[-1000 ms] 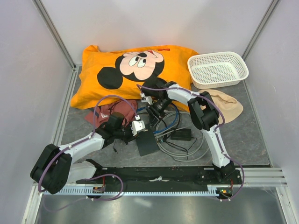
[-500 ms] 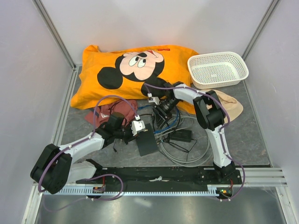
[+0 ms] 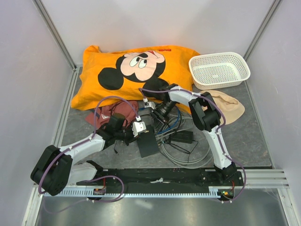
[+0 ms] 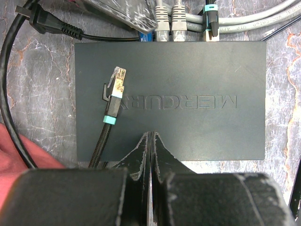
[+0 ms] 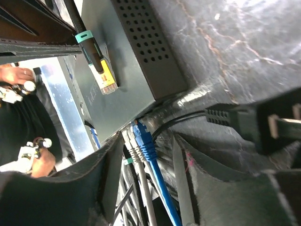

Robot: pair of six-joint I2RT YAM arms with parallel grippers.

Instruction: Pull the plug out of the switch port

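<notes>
Switch (image 4: 188, 66): flat dk-grey box; port row (image 4: 188, 42) on far edge. Blue plug (image 5: 142, 140): at port row, beside grey plugs (image 5: 131, 149). R gripper (image 5: 146, 153): fingers spread, straddling plugs w/ narrow gaps. L gripper (image 4: 150, 136): fingers pressed together, tips at switch's near edge. Loose braided plug (image 4: 116, 82): lies on lid.

Left end effector (image 4: 150, 140) pinched closed — right end effector (image 5: 148, 143) fingers spread apart.

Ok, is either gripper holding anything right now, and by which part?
Nothing is held. The right gripper is open, straddling the blue plug without closing on it. The left gripper is shut empty over the switch box.
</notes>
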